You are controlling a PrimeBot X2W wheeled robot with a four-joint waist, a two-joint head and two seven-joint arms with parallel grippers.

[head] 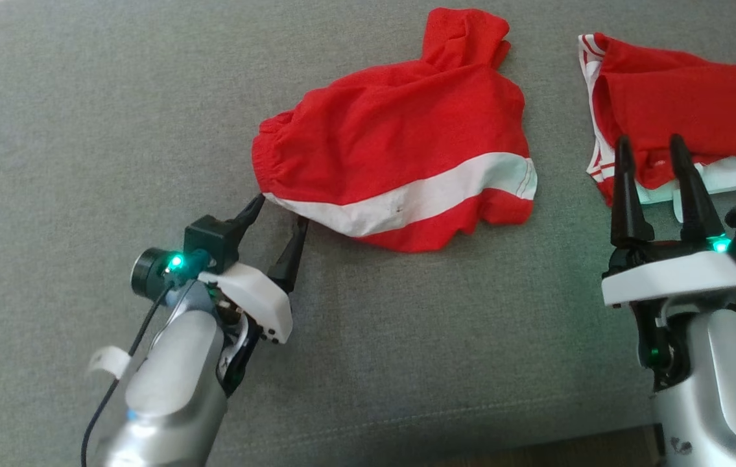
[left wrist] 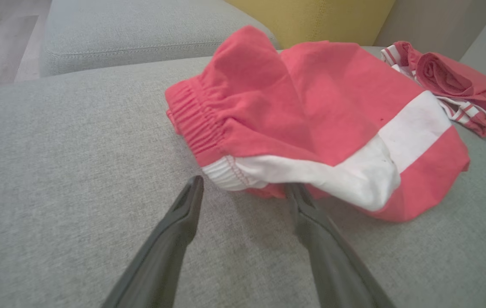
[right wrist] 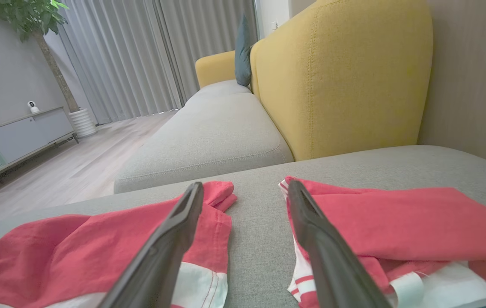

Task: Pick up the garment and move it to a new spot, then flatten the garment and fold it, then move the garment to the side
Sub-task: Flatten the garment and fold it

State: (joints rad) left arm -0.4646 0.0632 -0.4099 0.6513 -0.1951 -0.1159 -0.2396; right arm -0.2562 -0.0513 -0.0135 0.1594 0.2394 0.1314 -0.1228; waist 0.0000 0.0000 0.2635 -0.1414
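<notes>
1. Lying on the grey cushion [head: 82,130], a second red garment [head: 685,97] sits right of the red shorts [head: 400,149], apart from them.
2. The left gripper [head: 280,212] angles in from the near left, fingers spread wide. The right gripper [head: 648,141], equally wide, stands over the second red garment's near edge.
3. The red shorts' waistband corner lies at the left gripper's tips, ungripped.

On the seat cushion [head: 82,130] before me the garment [head: 400,149] lies in the middle, a second garment [head: 685,104] apart to its right, my left gripper [head: 281,209] at the first one's near-left edge and my right gripper [head: 648,139] at the second's near-left corner.
</notes>
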